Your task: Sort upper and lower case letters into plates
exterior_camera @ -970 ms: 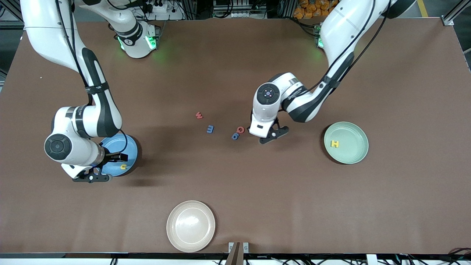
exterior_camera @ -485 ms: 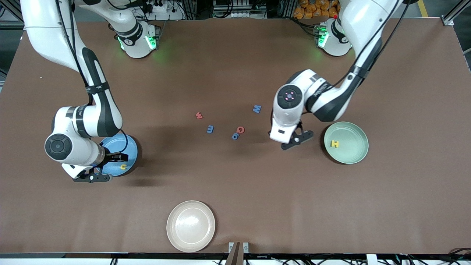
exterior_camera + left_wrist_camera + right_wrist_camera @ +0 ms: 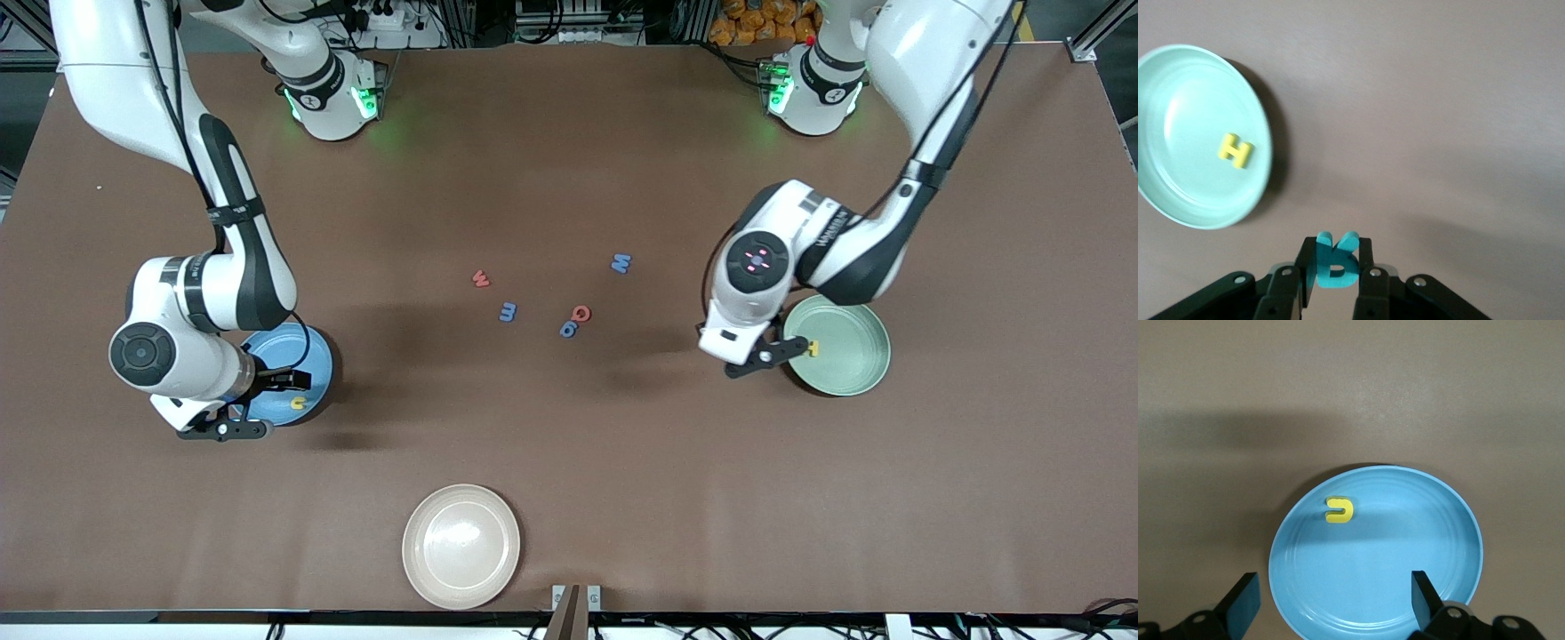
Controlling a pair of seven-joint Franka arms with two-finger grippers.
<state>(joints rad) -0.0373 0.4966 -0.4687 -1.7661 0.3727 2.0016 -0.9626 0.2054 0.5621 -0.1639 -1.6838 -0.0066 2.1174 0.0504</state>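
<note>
The left arm reached out from its base with the elbow bent, its wrist turned downward. The left gripper (image 3: 1333, 277) hung well above the table, its fingers (image 3: 1368, 283) pressed in on a teal foam letter (image 3: 1336, 261). The right arm folded down at its end of the table and waited, and the right gripper (image 3: 1335, 607) pointed straight down with its fingers (image 3: 1423, 597) spread wide apart.

High front camera facing both arms; downward wrist cameras over plates.
</note>
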